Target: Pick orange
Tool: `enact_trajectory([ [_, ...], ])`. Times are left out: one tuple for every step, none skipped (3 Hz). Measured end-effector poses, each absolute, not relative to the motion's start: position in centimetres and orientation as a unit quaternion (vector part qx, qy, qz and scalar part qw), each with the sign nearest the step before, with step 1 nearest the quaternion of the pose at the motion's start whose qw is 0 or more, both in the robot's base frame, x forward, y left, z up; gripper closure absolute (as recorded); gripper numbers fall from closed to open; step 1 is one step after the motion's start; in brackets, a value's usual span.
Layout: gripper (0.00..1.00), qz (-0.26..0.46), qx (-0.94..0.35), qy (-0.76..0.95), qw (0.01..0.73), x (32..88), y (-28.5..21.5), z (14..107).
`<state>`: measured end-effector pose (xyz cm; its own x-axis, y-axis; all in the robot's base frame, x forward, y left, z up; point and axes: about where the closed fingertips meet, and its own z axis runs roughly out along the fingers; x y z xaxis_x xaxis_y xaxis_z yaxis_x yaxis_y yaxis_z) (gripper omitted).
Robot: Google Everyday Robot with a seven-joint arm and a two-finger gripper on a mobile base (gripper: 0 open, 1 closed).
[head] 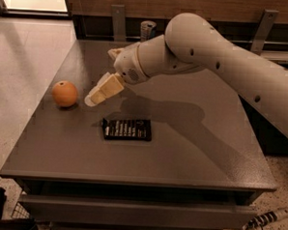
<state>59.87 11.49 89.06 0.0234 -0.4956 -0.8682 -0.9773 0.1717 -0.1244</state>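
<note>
The orange (64, 94) is a small round fruit with a dark stem spot, resting on the grey table (190, 153) near its left edge. My gripper (95, 98) hangs from the white arm, pointing down and to the left. Its pale tip is just to the right of the orange, a short gap apart, above the table surface. It holds nothing that I can see.
A flat black packet (127, 129) lies on the table below and right of the gripper. A drink can (147, 30) stands at the table's back edge. A wall with metal brackets runs behind. The table's left edge is close beside the orange.
</note>
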Motion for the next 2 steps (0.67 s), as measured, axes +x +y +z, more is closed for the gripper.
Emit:
enact_trajectory([
  [0.00, 0.300, -0.585, 0.628, 0.416, 59.3, 14.7, 87.8],
  [0.00, 0.323, -0.587, 0.615, 0.415, 58.7, 17.4, 86.4],
])
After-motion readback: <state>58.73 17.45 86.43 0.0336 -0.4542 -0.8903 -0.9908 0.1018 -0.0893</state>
